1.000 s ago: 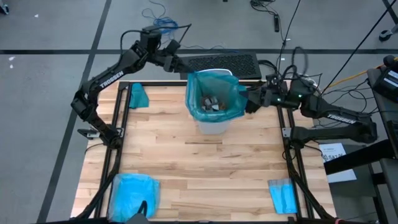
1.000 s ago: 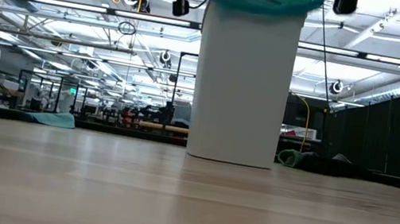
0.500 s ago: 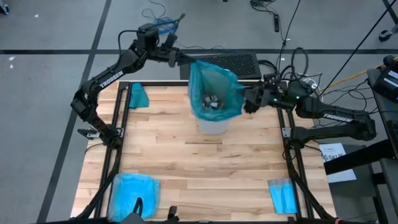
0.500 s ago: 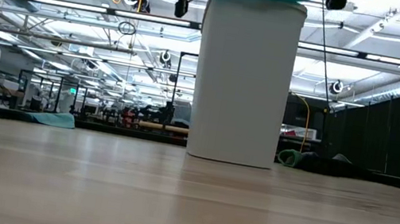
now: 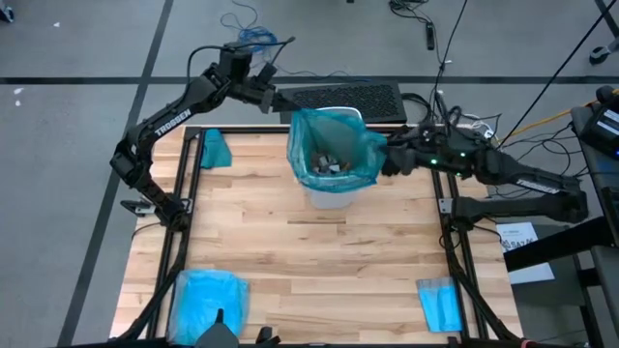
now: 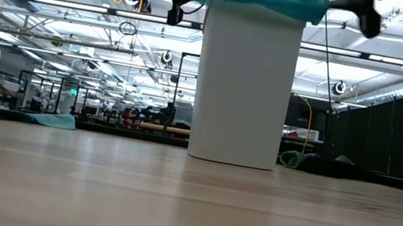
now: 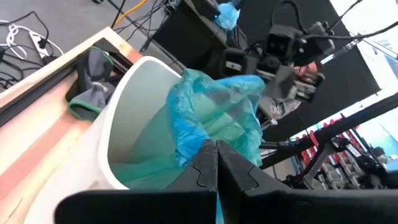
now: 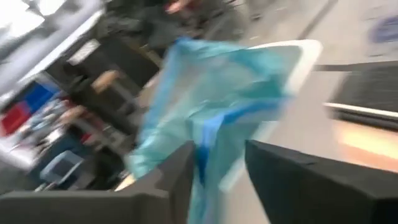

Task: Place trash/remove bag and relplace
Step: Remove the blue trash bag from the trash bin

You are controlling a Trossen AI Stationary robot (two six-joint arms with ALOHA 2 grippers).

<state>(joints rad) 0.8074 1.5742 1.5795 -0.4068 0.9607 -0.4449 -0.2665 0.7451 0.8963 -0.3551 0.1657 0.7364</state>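
Loading looks done and bag removal underway: trash (image 5: pixel 326 163) sits inside the bag (image 5: pixel 334 145), left claw (image 5: pixel 282 100) pinching its rim, right claw (image 5: pixel 387 159) spread around it, replacement pending.

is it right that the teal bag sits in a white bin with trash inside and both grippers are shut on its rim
Not quite. The left gripper is shut on the bag in the white bin, but the right wrist view shows the right gripper open around the rim. Trash is inside.

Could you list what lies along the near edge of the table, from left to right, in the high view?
Pale blue plastic bag near the left corner → bare wooden table → small folded blue sheet near the right corner.
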